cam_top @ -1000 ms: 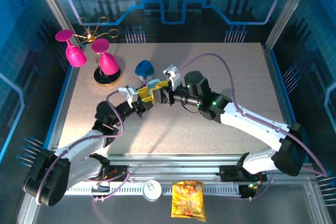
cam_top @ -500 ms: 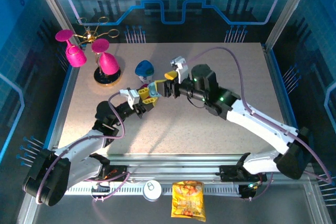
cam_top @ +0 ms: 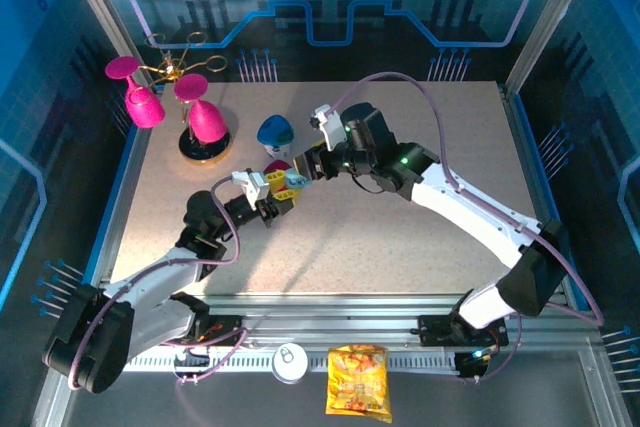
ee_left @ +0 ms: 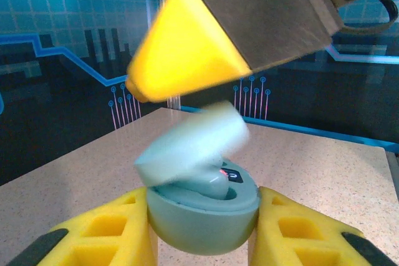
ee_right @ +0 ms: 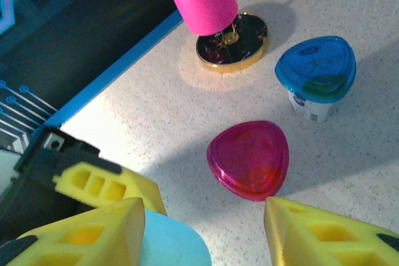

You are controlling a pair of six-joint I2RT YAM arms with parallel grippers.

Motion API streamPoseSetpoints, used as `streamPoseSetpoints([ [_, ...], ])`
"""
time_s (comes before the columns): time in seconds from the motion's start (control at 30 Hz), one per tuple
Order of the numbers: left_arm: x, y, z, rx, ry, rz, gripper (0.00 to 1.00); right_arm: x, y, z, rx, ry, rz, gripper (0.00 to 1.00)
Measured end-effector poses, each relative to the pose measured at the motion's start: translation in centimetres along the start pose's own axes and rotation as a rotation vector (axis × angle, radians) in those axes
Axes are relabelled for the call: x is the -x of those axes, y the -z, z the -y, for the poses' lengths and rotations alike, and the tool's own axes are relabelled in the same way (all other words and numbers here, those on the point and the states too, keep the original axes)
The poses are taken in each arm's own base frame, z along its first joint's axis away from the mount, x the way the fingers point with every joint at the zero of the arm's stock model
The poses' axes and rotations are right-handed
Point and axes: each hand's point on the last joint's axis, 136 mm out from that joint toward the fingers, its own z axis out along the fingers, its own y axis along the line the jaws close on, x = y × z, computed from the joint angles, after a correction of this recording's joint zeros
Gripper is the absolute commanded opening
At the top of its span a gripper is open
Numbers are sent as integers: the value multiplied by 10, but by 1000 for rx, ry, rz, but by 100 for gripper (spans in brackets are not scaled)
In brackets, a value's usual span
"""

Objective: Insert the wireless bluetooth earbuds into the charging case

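The speckled table sits inside a blue-lit cage, with a stand of pink glasses at ten o'clock. Near the middle lie a blue-lidded cup and a shut pink case.

My worry is the lid of the blue-grey case. It is half raised and blurred, so it could snap down on the bud or twist the case out of my grip. A hard push from above might tip the case too.

My left gripper is pinched tight on that case, one finger at three o'clock and one at nine. My right gripper hangs just above with its jaws spread and nothing held. One finger is at twelve o'clock of the lid, but I cannot tell if it touches. One pale earbud seems seated in the case.
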Motion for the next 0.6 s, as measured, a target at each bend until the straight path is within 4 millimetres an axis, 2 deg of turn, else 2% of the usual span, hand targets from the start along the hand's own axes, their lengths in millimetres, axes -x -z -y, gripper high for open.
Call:
streamPoseSetpoints([
  [0.1,-1,0,0,0,9,-2,34,-10,9,0,-3,8,-14,54],
  [0.27,1,-2,-1,0,21,13,34,-13,23,-1,15,-28,13,71],
  [0.4,8,-2,-1,-2,25,41,34,-17,27,14,62,-171,47,79],
  [0.5,11,-2,0,-5,33,52,34,-26,23,26,113,-301,46,81],
  [0.6,12,-2,0,-6,39,54,34,-35,19,20,205,-406,25,81],
])
